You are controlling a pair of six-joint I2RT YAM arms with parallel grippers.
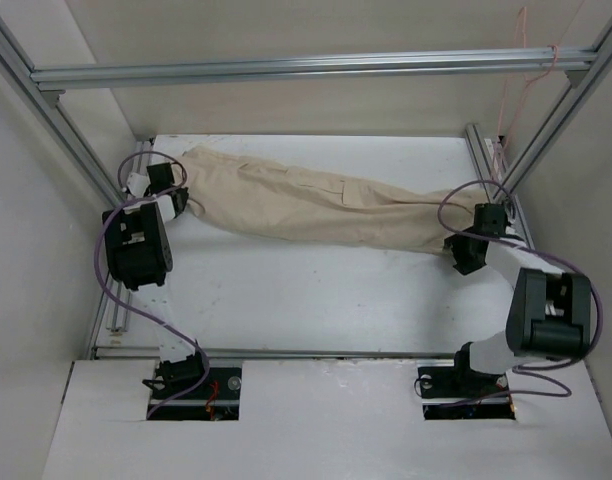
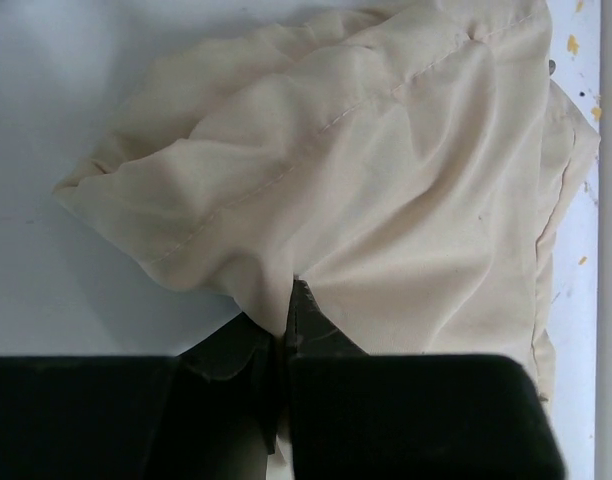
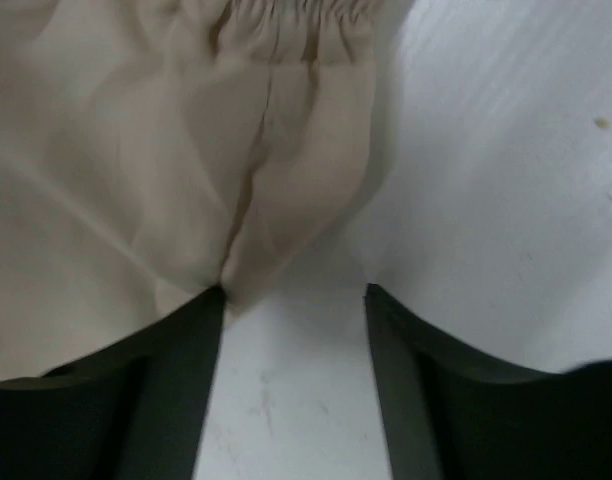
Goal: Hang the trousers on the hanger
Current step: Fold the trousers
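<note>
I am viewing the top external feed from above and behind the arm bases, looking down and forward over the whole worktop (image 1: 316,310). The left wrist feed is looking past the left end effector (image 2: 286,300), at close range, onto one end of the trousers (image 2: 386,170). The right wrist feed is looking past the right end effector (image 3: 296,295), equally close, onto the opposite end. Each wrist feed is sharing its patch of cloth with the overhead feed.

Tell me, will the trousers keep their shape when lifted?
Probably not: the trousers lie wrinkled and bunch into folds where the left gripper pinches them. Lifted at one end, the rest would likely sag. The cloth looks thin, so probably light.
</note>
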